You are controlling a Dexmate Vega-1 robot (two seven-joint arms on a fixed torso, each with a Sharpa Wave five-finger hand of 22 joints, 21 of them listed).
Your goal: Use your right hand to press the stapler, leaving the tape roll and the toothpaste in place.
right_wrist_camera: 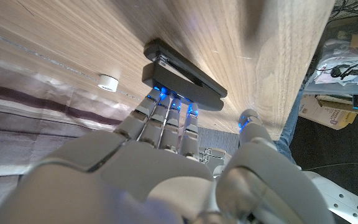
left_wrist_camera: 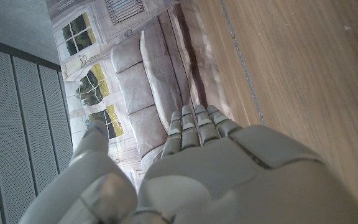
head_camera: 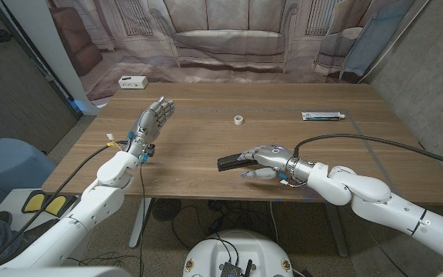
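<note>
The black stapler (head_camera: 231,161) lies on the wooden table (head_camera: 360,154) near the front edge, in the middle. My right hand (head_camera: 268,158) reaches in from the right with its fingers stretched over the stapler's right end and the thumb held apart below. In the right wrist view the fingertips (right_wrist_camera: 166,107) touch the stapler (right_wrist_camera: 182,73). A small white tape roll (head_camera: 238,119) stands farther back, also seen as the tape roll (right_wrist_camera: 108,82). The toothpaste tube (head_camera: 323,116) lies at the back right. My left hand (head_camera: 151,121) is raised at the left with straight fingers, holding nothing.
A white box (head_camera: 131,81) sits on the table's far left corner. A printed backdrop hangs behind the table. The left wrist view has my left hand (left_wrist_camera: 216,168) above bare wood (left_wrist_camera: 303,74). A black cable (head_camera: 375,140) arcs over my right arm.
</note>
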